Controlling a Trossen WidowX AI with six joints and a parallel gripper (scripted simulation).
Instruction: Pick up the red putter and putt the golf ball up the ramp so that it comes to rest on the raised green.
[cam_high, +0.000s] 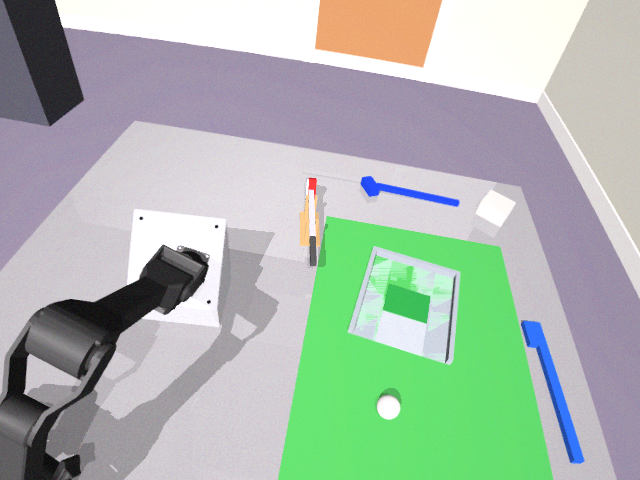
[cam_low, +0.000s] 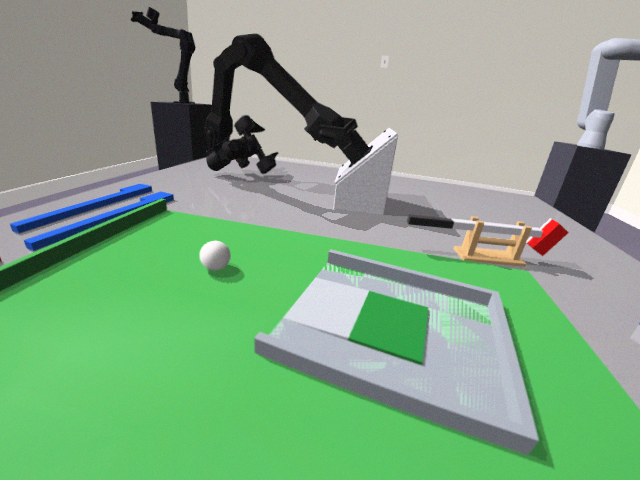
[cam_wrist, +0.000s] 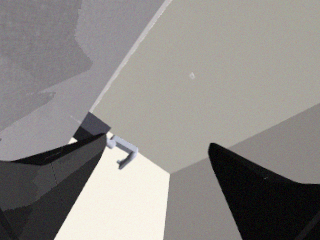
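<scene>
— Where does the red putter stand in all this?
— The red putter (cam_high: 311, 206) (cam_low: 547, 237) lies across a wooden stand (cam_high: 303, 228) (cam_low: 493, 260) beside the green mat (cam_high: 330, 413) (cam_low: 155, 361), its dark grip poking out past one end and its red head past the other.

— And the claw?
— The claw (cam_low: 256, 155) (cam_wrist: 158, 143) is spread nearly as wide as it goes, with nothing between its fingers. It hangs well apart from the putter, on the far side of the white arm base (cam_high: 175, 219) (cam_low: 388, 135) in the exterior view.

— What could go wrong?
— The grip is slim and overhangs the stand, so a low or crooked approach could knock the putter off or tip the stand. A loose hold might let the heavy-looking head twist the shaft. Later, a soft stroke would likely let the golf ball (cam_high: 388, 407) (cam_low: 215, 255) roll back down; a hard one could bounce it off the far wall, and a skewed face could send it wide.

— Does anything hold the ball yet?
— No, it sits on the mat, outside the grey walled frame (cam_high: 361, 294) (cam_low: 398, 391). That frame has walls on three sides and is open towards the ball; within it are a pale ramp (cam_high: 403, 330) (cam_low: 330, 307) and the darker raised green (cam_high: 406, 303) (cam_low: 395, 325), with no ball on either.
</scene>
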